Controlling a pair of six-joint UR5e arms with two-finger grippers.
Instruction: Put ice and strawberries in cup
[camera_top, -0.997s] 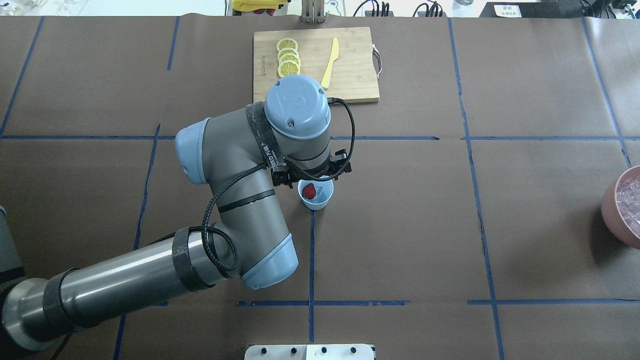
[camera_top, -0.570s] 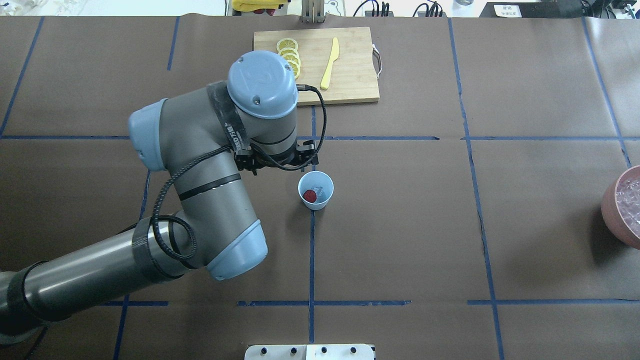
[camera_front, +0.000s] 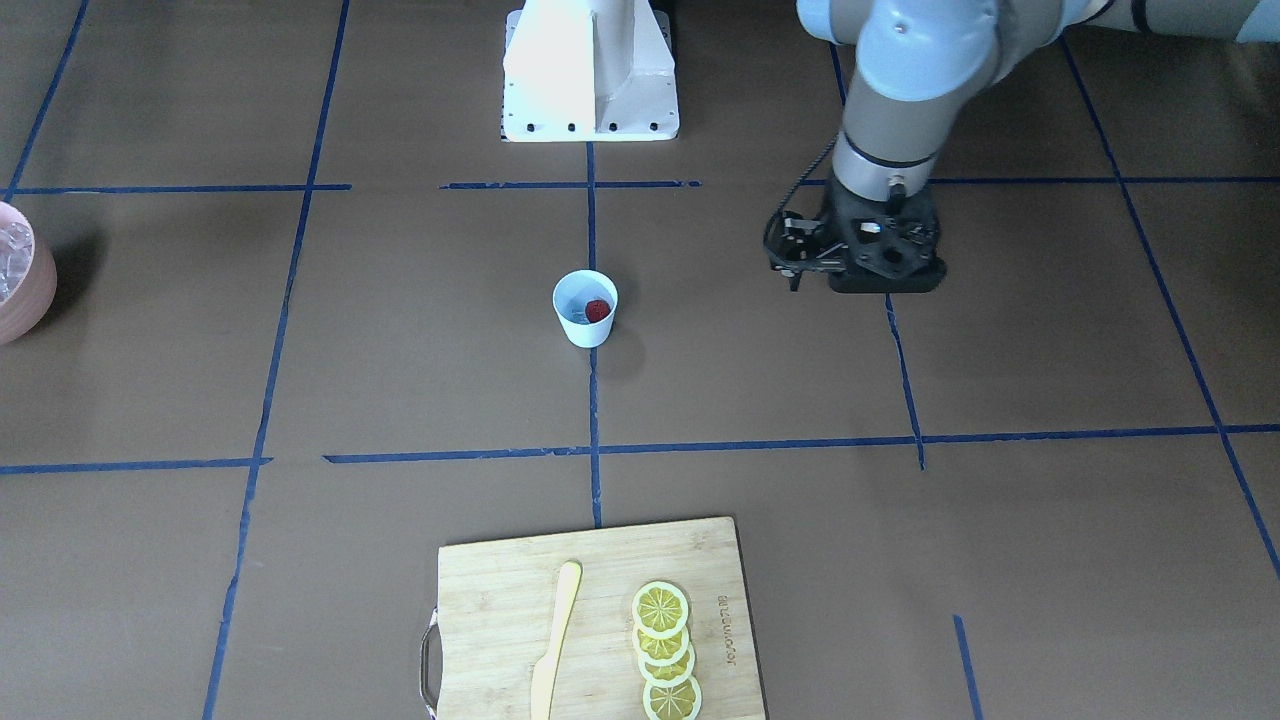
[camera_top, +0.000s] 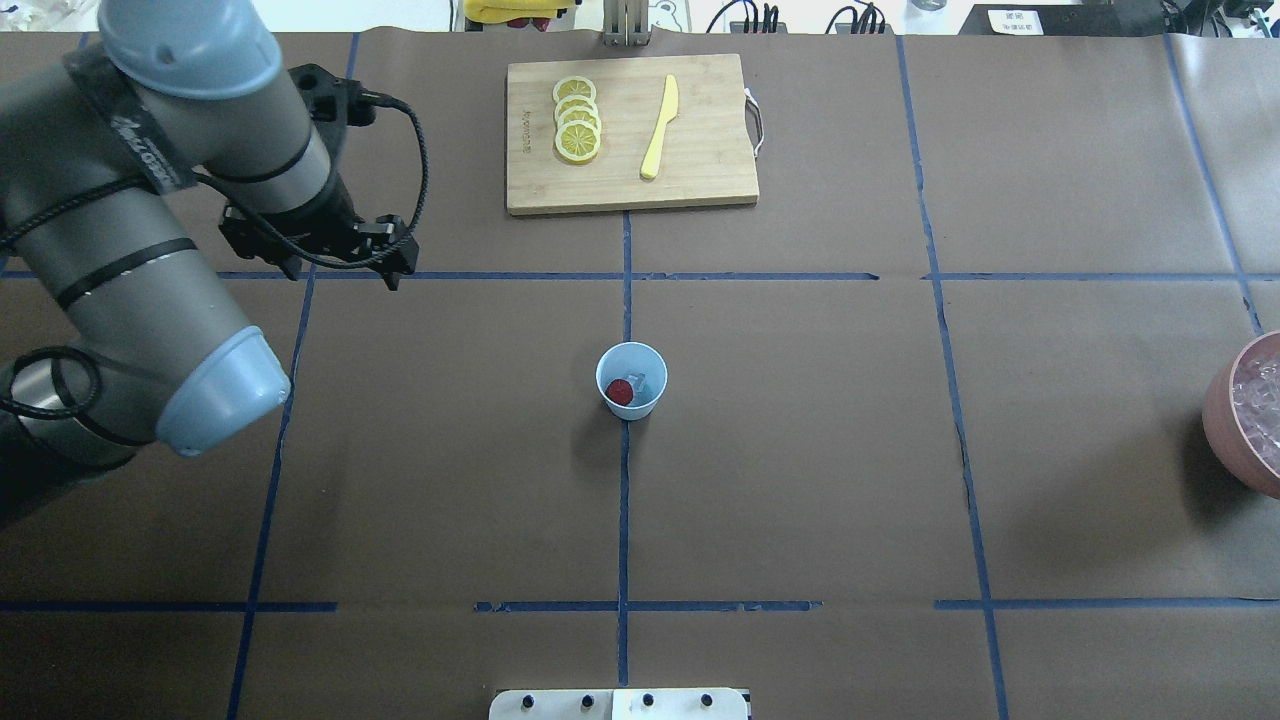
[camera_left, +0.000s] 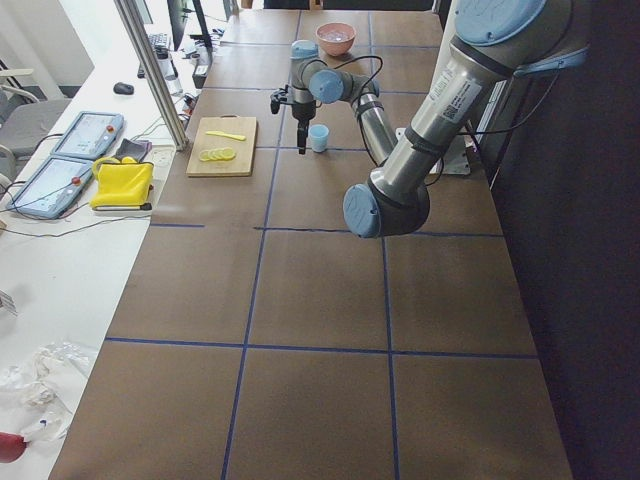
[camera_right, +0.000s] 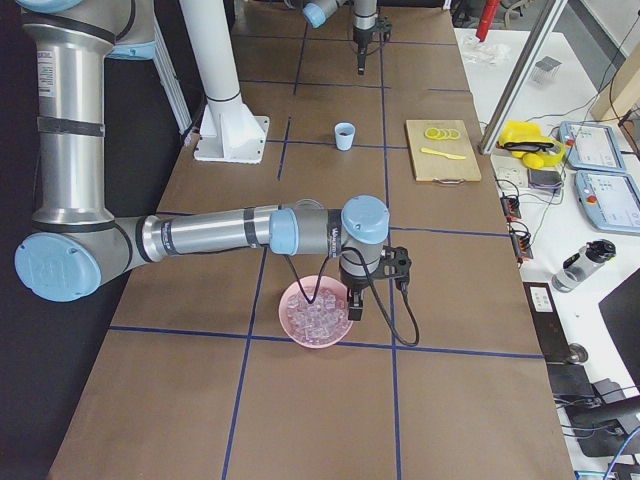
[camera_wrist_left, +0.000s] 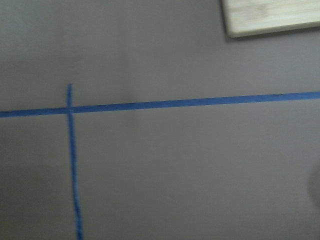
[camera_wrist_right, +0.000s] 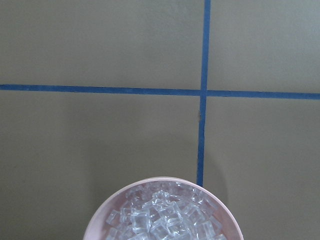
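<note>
— Left gripper (camera_top: 330, 255) hangs well apart from the cup (camera_top: 631, 380); wide or narrow, I cannot tell.
— Right gripper (camera_right: 355, 306) over the pink bowl (camera_top: 1225, 420) of ice (camera_wrist_right: 160, 215); spread unclear too; strawberry (camera_top: 620, 392) sits in the cup.

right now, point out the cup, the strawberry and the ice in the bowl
cup (camera_front: 585, 332), front-facing view, outer wall
strawberry (camera_top: 620, 392), overhead view, middle of the berry
ice (camera_wrist_right: 162, 217), right wrist view, middle of the pile

pale blue cup (camera_front: 585, 333), red strawberry (camera_front: 597, 310), pink bowl (camera_top: 1222, 415)
</note>
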